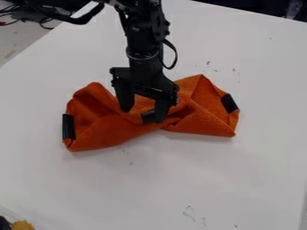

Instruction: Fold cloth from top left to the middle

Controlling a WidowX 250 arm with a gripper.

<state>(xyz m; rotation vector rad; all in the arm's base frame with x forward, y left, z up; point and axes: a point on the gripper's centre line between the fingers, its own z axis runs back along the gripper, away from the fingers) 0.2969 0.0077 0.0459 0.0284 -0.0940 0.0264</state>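
I had the arm (142, 40) coming in from the top edge, gripper (142, 115) hanging down over the middle of the orange cloth (117, 128). Fingers were released, spread apart, with bunched cloth in the gap; whether either tip touched it, I couldn't tell. Cloth lay around mid-table, pinched at the waist like a bow tie (not my neatest), both ends fanned out, with overlapping folds on the right of the view. I saw a black patch (69, 126) on its left end, another black patch (229, 103) on its right. White table (135, 193) had small dark scuffs. Cables (24, 17) sat upper left, something yellow (23, 225) in the lower left corner.
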